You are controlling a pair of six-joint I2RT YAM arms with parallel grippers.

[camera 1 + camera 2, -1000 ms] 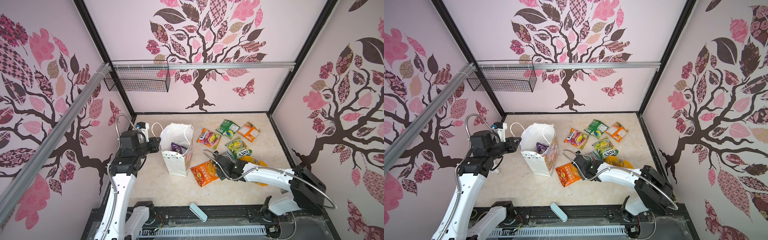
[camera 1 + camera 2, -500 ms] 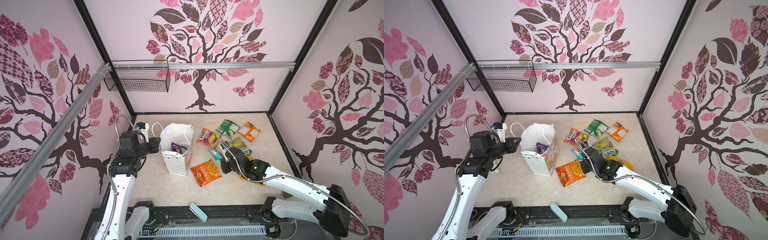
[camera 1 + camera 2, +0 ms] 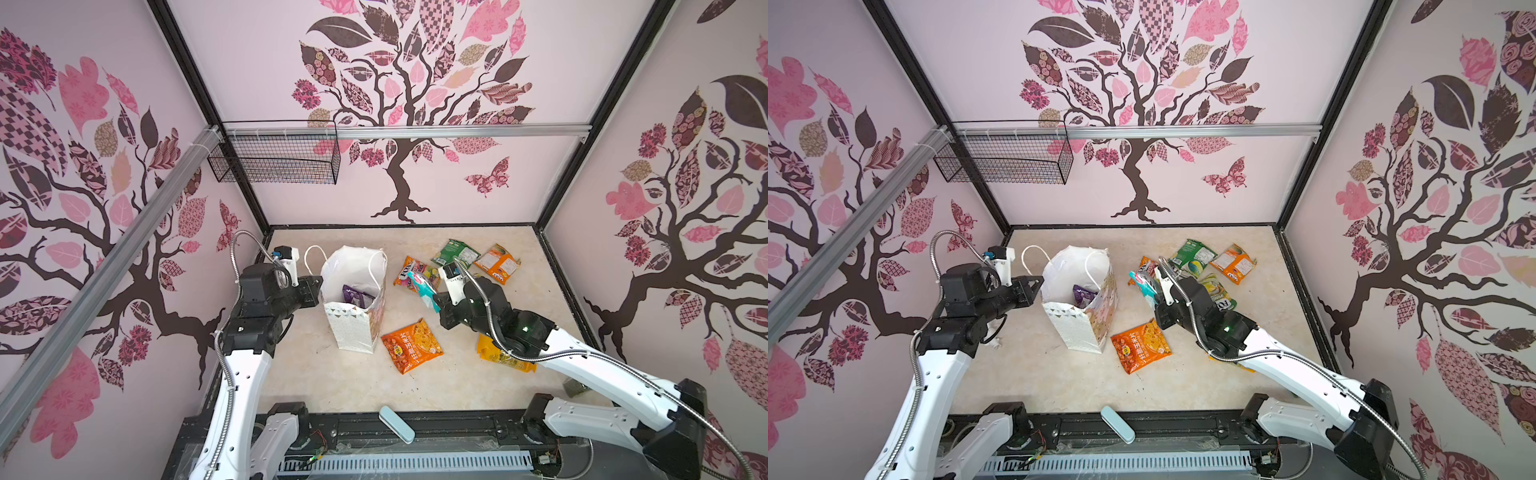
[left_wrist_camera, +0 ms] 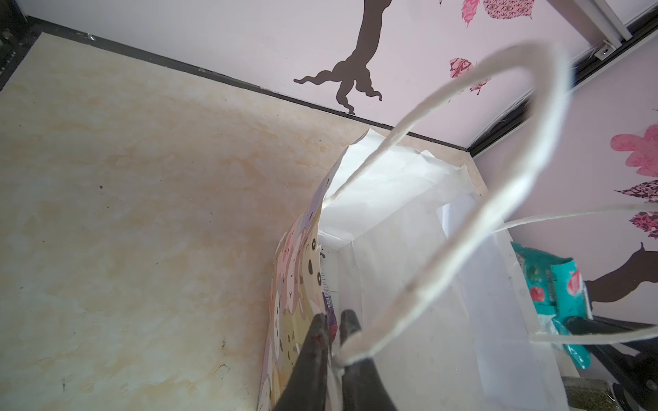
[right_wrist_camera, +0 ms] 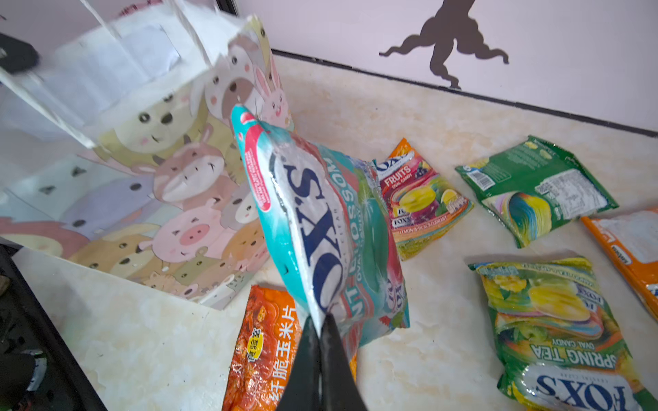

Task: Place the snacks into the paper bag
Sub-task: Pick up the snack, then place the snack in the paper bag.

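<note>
The white paper bag [image 3: 353, 328] [image 3: 1077, 332] stands upright at mid-left. My left gripper [image 3: 318, 291] [image 4: 333, 316] is shut on its rim by a cord handle [image 4: 445, 245]. A purple snack [image 3: 355, 296] lies inside. My right gripper [image 3: 437, 302] [image 5: 318, 318] is shut on a teal FOXS packet [image 3: 423, 286] [image 5: 313, 220], which hangs in the air just right of the bag. On the table lie an orange packet [image 3: 411, 345], a FOXS fruits packet [image 5: 416, 199], a green packet [image 3: 455, 252], a second orange packet [image 3: 496, 262], a Spring Tea packet [image 5: 555, 320] and a yellow packet [image 3: 498, 357] under the right arm.
A pale blue oblong bar [image 3: 397, 424] lies on the black front rail. A black wire mesh basket [image 3: 274, 160] hangs on the back wall at upper left. Patterned walls close in the table on three sides.
My right arm has risen from beside the orange packet and swung back, carrying the teal FOXS packet up off the table. The left arm and the bag have not moved.
</note>
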